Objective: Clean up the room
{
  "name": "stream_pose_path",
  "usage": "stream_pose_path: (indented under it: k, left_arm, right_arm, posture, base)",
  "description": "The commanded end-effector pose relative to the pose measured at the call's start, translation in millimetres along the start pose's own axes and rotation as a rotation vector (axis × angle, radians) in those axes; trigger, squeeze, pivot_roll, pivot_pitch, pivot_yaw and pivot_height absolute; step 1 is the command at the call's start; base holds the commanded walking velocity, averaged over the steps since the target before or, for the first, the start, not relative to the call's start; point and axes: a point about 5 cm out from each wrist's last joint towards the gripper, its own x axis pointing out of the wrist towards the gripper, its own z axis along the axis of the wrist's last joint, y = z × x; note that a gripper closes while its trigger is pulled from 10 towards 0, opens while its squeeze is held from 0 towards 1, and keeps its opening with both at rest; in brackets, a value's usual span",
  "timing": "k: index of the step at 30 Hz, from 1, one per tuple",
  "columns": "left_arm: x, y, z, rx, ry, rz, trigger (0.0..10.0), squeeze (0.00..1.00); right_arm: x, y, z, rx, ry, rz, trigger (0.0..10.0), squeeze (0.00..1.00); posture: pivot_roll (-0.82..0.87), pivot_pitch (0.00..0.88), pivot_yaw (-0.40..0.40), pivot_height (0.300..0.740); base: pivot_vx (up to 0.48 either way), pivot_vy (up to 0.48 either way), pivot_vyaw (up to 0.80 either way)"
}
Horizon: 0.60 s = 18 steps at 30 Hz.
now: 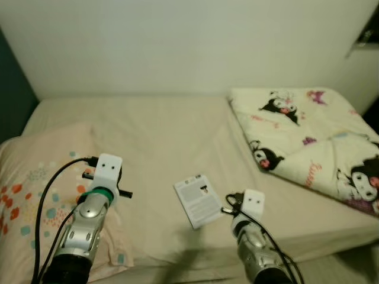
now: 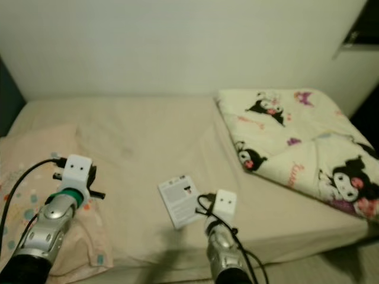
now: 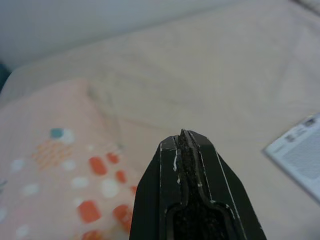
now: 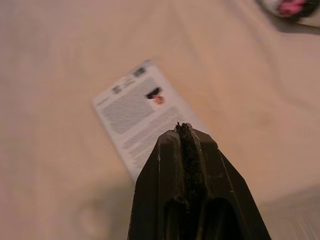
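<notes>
Right gripper [image 4: 186, 131], fingers pressed together and empty, hovers to the right of the leaflet [image 4: 145, 115] (flat on the bedsheet [image 1: 160, 142]); open wide, then pinch one edge.

Dim warm indoor light; wrist views soft, slightly blurred.

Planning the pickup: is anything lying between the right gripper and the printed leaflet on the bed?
Nothing visible does. The right gripper, fingers shut, hangs well above the bed, to the right of the leaflet, which lies flat on bare sheet, apart from the pillow and the folded blanket.
</notes>
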Motion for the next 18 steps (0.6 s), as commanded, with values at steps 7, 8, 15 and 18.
stream_pose_path:
  k: [7, 8, 15, 18]
  left_arm:
    - [-0.4, 2.0, -4.7, -0.025, 0.036, 0.012, 10.0, 0.00]
    - [-0.4, 2.0, -4.7, -0.025, 0.036, 0.012, 10.0, 0.00]
    - [-1.9, 1.1, -6.8, -0.005, 0.043, 0.002, 10.0, 0.00]
    - [-3.0, -0.6, -8.2, 0.004, 0.041, -0.009, 10.0, 0.00]
  right_arm:
    - [0.7, -4.9, -1.7, 0.000, 0.019, -0.017, 10.0, 0.00]
    - [0.7, -4.9, -1.7, 0.000, 0.019, -0.017, 10.0, 0.00]
    - [0.4, -6.2, -3.5, 0.002, 0.027, -0.020, 10.0, 0.00]
    - [0.7, -6.8, -2.8, 0.017, 0.026, -0.029, 10.0, 0.00]
  posture:
    - [0.22, 0.016, 0.015, 0.740]
    - [0.22, 0.016, 0.015, 0.740]
    - [0.22, 0.018, 0.011, 0.740]
    - [0.22, 0.018, 0.011, 0.740]
  base:
    - [0.000, 0.123, 0.00]
    - [0.000, 0.480, 0.00]
    - [0.000, 0.274, 0.00]
    - [0.000, 0.000, 0.00]
